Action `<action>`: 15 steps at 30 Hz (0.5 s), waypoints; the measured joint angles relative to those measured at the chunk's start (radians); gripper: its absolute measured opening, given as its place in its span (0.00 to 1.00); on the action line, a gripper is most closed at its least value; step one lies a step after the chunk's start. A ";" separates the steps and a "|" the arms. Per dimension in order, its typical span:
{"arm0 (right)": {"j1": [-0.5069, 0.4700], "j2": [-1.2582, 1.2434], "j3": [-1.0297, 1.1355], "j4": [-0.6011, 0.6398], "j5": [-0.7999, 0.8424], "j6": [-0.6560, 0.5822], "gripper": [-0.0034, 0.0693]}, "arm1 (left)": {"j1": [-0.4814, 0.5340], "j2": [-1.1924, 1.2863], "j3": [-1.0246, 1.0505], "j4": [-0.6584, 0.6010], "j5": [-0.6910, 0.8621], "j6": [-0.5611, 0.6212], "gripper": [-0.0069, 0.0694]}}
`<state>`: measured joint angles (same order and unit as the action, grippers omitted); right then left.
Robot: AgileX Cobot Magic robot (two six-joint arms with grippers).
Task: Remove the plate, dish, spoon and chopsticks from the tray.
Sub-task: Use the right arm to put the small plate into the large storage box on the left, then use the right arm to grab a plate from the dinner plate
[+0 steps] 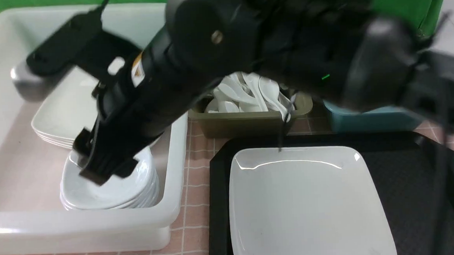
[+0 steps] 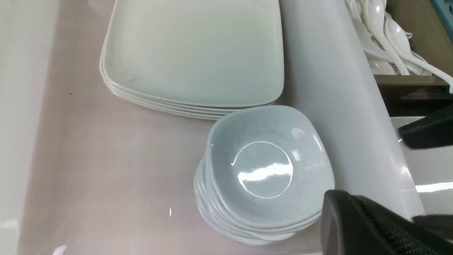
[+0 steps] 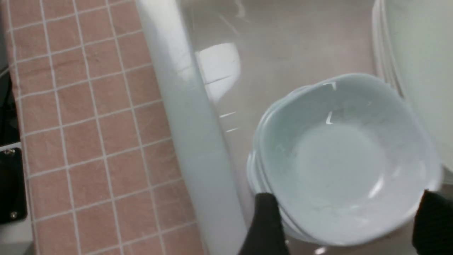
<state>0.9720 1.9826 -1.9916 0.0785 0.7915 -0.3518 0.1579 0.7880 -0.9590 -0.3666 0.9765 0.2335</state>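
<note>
Inside the translucent white plastic tub (image 1: 81, 232), stacked flat white square plates (image 1: 63, 112) fill the far end, stacked small white shallow dishes (image 1: 117, 192) crowd its right wall, and the black robot arm (image 1: 208, 66) crosses overhead; its left floor (image 1: 15, 173) lies bare.

Bulky black arm (image 1: 216, 66) — brass-coloured screw (image 1: 217, 36)

The dish (image 2: 265, 170) tops a stack of like dishes inside the white tub (image 2: 329, 71). A stack of plates (image 2: 194, 53) sits just beside it, at its eleven o'clock.
</note>
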 joint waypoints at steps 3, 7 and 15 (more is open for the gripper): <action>0.000 -0.066 -0.003 -0.161 0.096 0.068 0.64 | -0.051 0.000 0.000 -0.001 -0.007 0.000 0.09; -0.065 -0.167 -0.004 -0.361 0.337 0.140 0.16 | -0.208 0.042 0.000 -0.032 -0.021 0.002 0.09; -0.416 -0.352 0.182 -0.115 0.341 0.126 0.09 | -0.518 0.229 0.000 -0.023 -0.063 -0.008 0.09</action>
<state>0.5563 1.6311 -1.8100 -0.0361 1.1324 -0.2262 -0.3602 1.0169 -0.9590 -0.3891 0.9131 0.2255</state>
